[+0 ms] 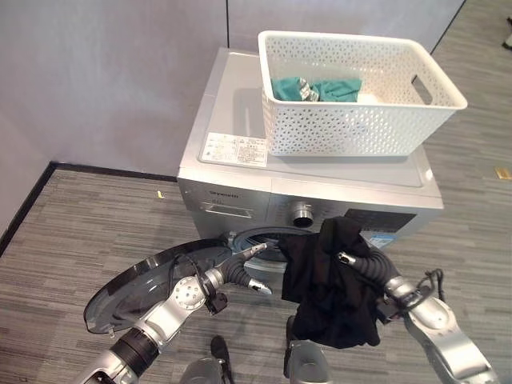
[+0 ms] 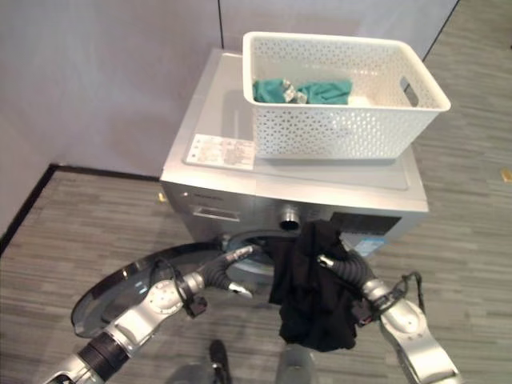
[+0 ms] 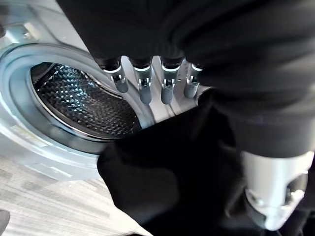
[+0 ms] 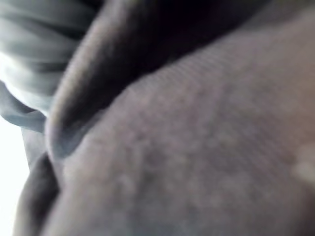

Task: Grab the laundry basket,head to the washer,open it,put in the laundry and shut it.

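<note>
Basket (image 1: 360,88) parked atop washer (image 1: 240,172), door (image 1: 152,280) swung open. Black garment (image 1: 332,284) draped over right hand (image 1: 352,262), grip hidden; left hand (image 1: 244,268) relaxed at drum mouth. Teal laundry (image 1: 316,88) pending, then shutting.

Even, soft indoor light, no hard shadows. Pale glare sits on the washer top (image 1: 240,104) and the open door (image 1: 152,276) beside the left hand (image 1: 240,272). Dark cloth (image 4: 172,147) pressed against the right wrist camera is wholly blurred
</note>
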### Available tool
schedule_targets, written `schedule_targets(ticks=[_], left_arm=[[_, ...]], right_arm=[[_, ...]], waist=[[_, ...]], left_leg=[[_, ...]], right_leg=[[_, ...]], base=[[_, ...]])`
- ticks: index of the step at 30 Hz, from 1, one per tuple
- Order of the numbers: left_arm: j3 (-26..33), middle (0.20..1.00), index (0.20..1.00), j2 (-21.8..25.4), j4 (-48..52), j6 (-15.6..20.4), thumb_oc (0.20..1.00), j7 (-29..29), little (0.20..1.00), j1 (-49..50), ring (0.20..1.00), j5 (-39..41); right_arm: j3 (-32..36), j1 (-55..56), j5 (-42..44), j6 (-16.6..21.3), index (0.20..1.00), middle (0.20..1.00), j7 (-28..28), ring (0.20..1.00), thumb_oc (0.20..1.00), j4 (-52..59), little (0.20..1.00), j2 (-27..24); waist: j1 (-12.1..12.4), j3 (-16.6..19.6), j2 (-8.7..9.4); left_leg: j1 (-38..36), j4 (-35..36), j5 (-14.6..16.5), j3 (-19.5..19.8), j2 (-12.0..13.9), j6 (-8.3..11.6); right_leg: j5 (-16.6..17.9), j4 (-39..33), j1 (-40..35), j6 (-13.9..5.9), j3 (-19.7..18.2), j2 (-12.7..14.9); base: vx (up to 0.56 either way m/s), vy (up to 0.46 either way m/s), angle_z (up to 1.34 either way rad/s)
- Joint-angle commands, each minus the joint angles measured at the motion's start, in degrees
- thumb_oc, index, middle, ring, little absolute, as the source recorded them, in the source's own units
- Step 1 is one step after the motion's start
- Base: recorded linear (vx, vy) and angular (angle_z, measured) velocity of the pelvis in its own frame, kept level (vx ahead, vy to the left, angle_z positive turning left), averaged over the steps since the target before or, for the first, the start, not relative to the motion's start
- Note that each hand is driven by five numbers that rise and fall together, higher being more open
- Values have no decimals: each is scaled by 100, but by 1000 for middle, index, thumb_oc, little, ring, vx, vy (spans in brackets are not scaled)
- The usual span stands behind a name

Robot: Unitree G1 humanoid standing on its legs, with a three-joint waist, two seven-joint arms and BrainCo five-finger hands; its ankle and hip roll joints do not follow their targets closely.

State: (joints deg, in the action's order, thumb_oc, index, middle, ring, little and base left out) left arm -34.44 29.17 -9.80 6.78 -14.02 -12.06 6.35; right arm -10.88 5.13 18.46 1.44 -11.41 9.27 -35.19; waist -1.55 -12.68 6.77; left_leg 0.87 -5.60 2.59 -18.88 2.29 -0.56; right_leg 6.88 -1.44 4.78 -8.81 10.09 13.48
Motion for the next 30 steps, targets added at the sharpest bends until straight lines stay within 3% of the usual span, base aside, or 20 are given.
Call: schedule_targets(ticks=[1, 5, 13, 23, 29, 30], left_arm=[[49, 1000, 1000, -59, 234, -32, 1000, -173, 1000, 275, 1000, 424], [-494, 1000, 1000, -236, 87, -202, 1000, -283, 1000, -128, 1000, 763], [-1316, 1000, 1000, -946, -509, -364, 1000, -277, 1000, -836, 1000, 511], [-1658, 1000, 1000, -1329, -902, -473, 1000, -110, 1000, -1148, 1000, 731], [-1793, 1000, 1000, -1813, -1487, -346, 1000, 392, 1000, -1563, 1000, 825], [-1780, 347, 347, -1858, -1527, -292, 347, 467, 347, -1614, 347, 786]], right_arm=[[105, -312, 297, 244, 200, 200, 34, 200, 200, 57, 200, -37], [24, -252, 575, 262, 200, 200, 80, 200, 200, 33, 200, 21], [-531, -457, 961, 216, 200, 200, 228, 200, 200, -313, 200, 457], [-1455, -906, 1274, 112, 200, 200, 304, 200, 200, -985, 200, 984], [-1842, -1144, 1674, 216, 200, 200, 515, 200, 200, -1254, 200, 1284], [-1895, -1159, 1701, 241, 200, 200, 532, 200, 200, -1295, 200, 1306]], waist=[[84, 571, 17], [36, 566, 69], [58, 281, 51], [163, -69, -20], [129, -267, -58], [121, -293, -65]], left_leg=[[511, -581, 655, 557, 82, -156], [589, -548, 519, 744, 173, -35], [975, -581, 339, 1130, 244, 101], [1088, -502, 226, 1228, 220, 120], [1171, -456, 151, 1219, 193, 136], [1194, -457, 140, 1211, 188, 137]], right_leg=[[-249, 393, -174, -299, -33, 396], [-438, 379, -251, -220, 59, 237], [-593, 491, -195, -116, 438, 189], [-596, 543, -91, -78, 491, 201], [-595, 639, 41, -52, 483, 258], [-593, 663, 74, -49, 486, 266]], base=[[95, -103, -46], [24, -79, -4], [-32, -54, 45], [-38, -1, 8], [-27, 16, 3], [-32, 17, 8]])
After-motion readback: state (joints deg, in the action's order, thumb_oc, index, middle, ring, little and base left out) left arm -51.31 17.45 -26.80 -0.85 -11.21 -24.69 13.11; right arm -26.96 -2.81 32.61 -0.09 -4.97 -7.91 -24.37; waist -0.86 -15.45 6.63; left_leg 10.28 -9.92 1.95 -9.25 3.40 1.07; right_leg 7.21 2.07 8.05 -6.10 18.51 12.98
